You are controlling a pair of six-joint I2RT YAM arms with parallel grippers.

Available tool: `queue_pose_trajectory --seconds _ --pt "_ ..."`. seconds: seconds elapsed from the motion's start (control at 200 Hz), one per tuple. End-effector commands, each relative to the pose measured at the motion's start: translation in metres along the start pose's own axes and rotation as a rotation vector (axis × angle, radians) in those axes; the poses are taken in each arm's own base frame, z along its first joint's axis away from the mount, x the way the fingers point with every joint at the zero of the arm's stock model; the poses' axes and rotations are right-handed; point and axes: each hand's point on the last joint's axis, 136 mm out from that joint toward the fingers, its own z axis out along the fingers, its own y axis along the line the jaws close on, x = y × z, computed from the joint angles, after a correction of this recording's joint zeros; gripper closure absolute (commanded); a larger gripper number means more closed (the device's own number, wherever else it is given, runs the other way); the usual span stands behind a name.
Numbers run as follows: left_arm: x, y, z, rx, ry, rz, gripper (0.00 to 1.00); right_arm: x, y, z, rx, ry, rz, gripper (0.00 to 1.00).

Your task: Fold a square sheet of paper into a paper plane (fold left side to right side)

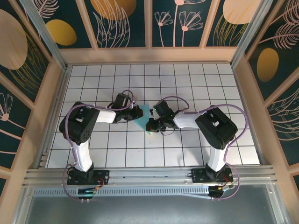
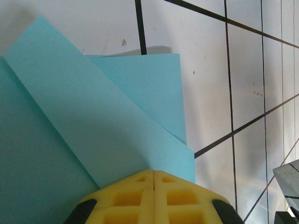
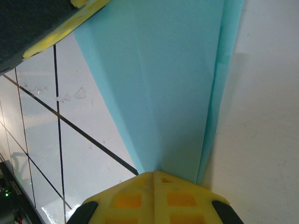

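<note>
1 teal paper sheet [image 2: 93, 140], part-folded, on tabletop [image 2: 210, 70]. 2 grippers: left gripper [image 2: 153, 173] + right gripper [image 3: 153, 174], both pressed together, tips at paper.

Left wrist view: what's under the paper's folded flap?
Under the flap lies the sheet's lower layer, on the grid table. Anything beneath the paper is hidden.

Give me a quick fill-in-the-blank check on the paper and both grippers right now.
1. The left gripper and the right gripper both have their jaws ____.
2. Their fingertips are coloured ____.
3. In the top view, the folded sheet of paper lies ____ the two grippers.
4. The table is white with a black ____ of lines.
Missing words: shut; yellow; between; grid.
</note>
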Motion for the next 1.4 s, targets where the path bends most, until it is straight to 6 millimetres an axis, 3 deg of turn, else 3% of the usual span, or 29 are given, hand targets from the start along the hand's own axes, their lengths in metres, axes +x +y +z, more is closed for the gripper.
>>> queue_pose_trajectory --seconds 0.0,0.46,0.576,0.926,1.391 --pt "0.024 0.042 0.002 -0.145 0.044 -0.055 1.00 0.018 -0.014 0.003 0.067 0.059 0.008 1.00" --pt "0.024 0.046 0.002 -0.168 0.040 -0.064 1.00 0.046 -0.020 -0.004 0.091 0.102 0.015 1.00" --pt "0.024 0.047 0.002 -0.167 0.042 -0.065 1.00 0.042 -0.017 -0.007 0.085 0.083 0.012 1.00" --pt "0.022 0.043 0.002 -0.155 0.040 -0.058 1.00 0.020 0.019 -0.021 -0.020 0.016 -0.027 1.00" --pt "0.024 0.043 0.002 -0.152 0.045 -0.060 1.00 0.027 -0.003 -0.008 -0.009 0.023 0.049 1.00"
